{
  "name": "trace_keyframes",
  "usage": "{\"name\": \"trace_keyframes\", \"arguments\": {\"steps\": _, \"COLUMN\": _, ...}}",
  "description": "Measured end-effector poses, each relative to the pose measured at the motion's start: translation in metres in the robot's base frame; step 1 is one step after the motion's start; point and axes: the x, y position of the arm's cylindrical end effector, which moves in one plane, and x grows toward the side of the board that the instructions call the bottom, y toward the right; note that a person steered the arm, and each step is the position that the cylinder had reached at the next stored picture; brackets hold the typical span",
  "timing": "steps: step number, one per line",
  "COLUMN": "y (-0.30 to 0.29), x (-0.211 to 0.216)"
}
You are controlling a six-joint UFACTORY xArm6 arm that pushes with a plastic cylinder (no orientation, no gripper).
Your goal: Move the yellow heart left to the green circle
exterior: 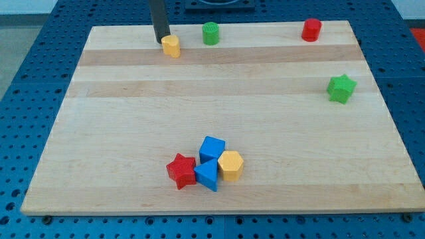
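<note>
Rod-end, my tip (162, 41), carries nothing and grips nothing; it touches the yellow heart (171, 46) on that block's left, near the wooden board's (119, 133) top edge. The green circle (210, 33) sits just right of the heart, beyond it

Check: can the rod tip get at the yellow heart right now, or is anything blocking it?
Probably yes. My tip sits right at the yellow heart's upper-left edge, apparently touching, with nothing between them. The green circle lies to the view's right of the heart, apart from it.
</note>
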Motion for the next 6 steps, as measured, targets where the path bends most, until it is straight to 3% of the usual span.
{"name": "trace_keyframes", "arguments": {"steps": 2, "y": -0.039, "x": 0.039}}
{"name": "trace_keyframes", "arguments": {"steps": 6, "y": 0.048, "x": 0.031}}
